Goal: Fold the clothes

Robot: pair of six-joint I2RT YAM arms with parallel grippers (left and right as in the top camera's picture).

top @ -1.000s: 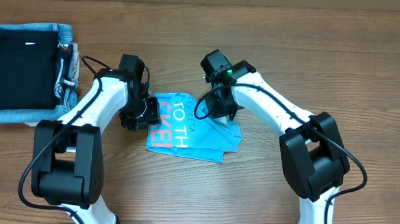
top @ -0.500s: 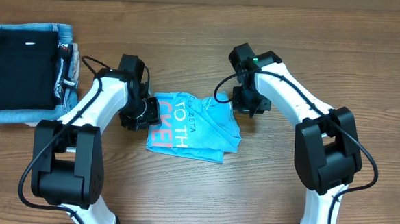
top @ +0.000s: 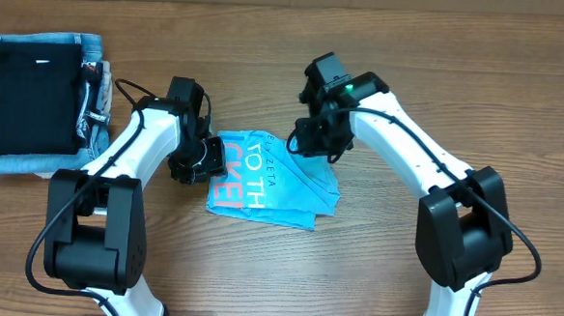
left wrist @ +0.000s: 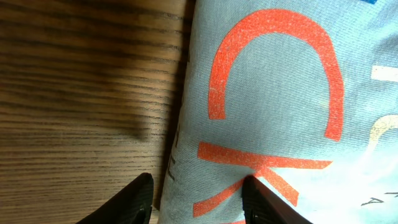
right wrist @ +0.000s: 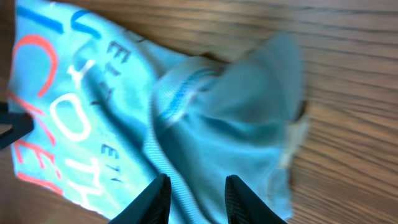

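Note:
The clothes [top: 261,181] are a sky-blue T-shirt with coral and white lettering, lying loosely folded in an uneven shape at the table's middle. My left gripper [top: 202,159] sits low at its left edge. In the left wrist view the left gripper [left wrist: 198,182] stands open astride that edge of the shirt [left wrist: 280,93], one finger over the wood and the other over the coral print. My right gripper [top: 312,145] hovers above the shirt's upper right part. In the right wrist view the right gripper [right wrist: 196,180] is open over the bunched collar fabric [right wrist: 236,106], nothing between its fingers.
A folded black garment [top: 29,101] lies on a folded denim-blue garment [top: 90,46] at the far left of the wooden table [top: 461,71]. A black cable loops beside the left arm near that stack.
My right gripper swung out to the right, then came back left over the shirt's upper right part, and its jaws opened. The left gripper has stayed put.

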